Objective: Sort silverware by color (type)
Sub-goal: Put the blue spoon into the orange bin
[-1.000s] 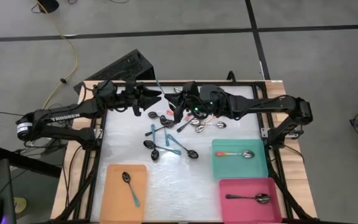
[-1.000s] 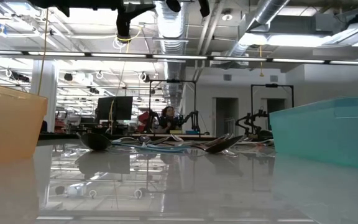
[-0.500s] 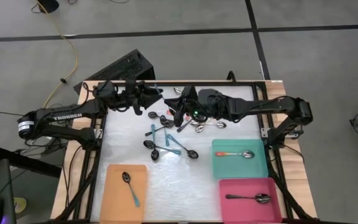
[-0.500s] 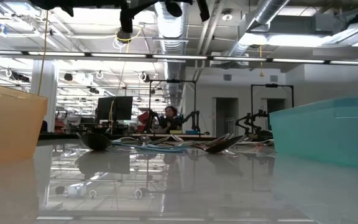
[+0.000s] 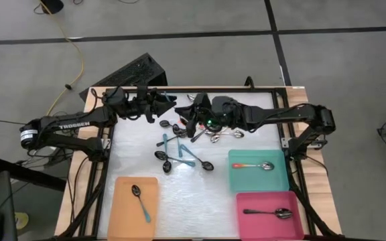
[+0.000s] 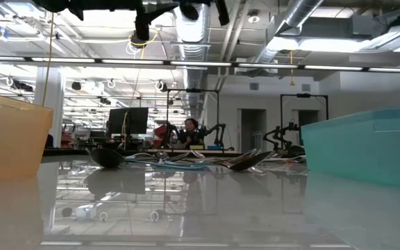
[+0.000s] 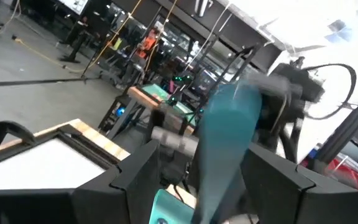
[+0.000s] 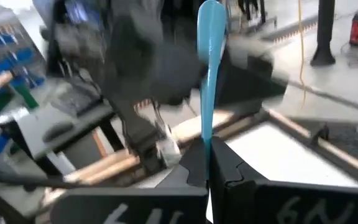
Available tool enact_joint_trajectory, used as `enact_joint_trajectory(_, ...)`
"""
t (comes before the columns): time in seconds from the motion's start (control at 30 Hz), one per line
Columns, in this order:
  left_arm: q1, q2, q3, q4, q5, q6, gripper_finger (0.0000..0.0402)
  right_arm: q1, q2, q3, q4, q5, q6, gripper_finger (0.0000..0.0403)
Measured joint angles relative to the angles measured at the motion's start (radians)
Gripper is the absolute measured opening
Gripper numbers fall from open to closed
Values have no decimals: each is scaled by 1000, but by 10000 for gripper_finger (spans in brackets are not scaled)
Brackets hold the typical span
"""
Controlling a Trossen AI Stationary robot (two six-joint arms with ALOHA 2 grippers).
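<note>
From above I see both dark arms meeting over the far end of the white table [image 5: 146, 194]. My right gripper [image 5: 190, 122] is clamped tight on a teal-blue-handled spoon [image 8: 209, 56]; in its wrist view the slim teal handle stands up out of the closed fingers [image 8: 229, 171]. My left gripper [image 5: 167, 106] sits just beside it with its fingers half open. In the left wrist view that teal handle [image 7: 225, 146] shows between the two dark fingers [image 7: 142, 171], but I cannot tell whether they touch it.

The loose pile of small dark-bowled spoons [image 5: 183, 144] lies scattered mid-table, below both grippers, with teal, orange-red and plain metal handles mixed. Nearer me, the flat orange tray [image 5: 122, 214] holds one teal-handled spoon [image 5: 140, 202], the teal tray [image 5: 277, 181] holds one orange-red-handled spoon [image 5: 253, 165], and the pink tray [image 5: 253, 224] holds one plain metal spoon [image 5: 268, 213].

From table level, the pile [image 6: 186, 161] shows as a low heap between the orange tray's wall [image 6: 12, 139] and the teal tray's wall [image 6: 367, 149].
</note>
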State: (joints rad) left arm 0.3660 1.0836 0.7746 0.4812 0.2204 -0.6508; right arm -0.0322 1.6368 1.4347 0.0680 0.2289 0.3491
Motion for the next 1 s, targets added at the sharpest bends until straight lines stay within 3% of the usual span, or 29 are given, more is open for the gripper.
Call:
enact_joint_trajectory(0.47, -6, 10, 0, 2, 30, -35, 191, -9, 19, 0, 19, -13, 27, 5)
enact_joint_trajectory(1.0, -7, 10, 0, -5, 17, -4, 13, -20, 15, 1, 48, 4, 28, 5)
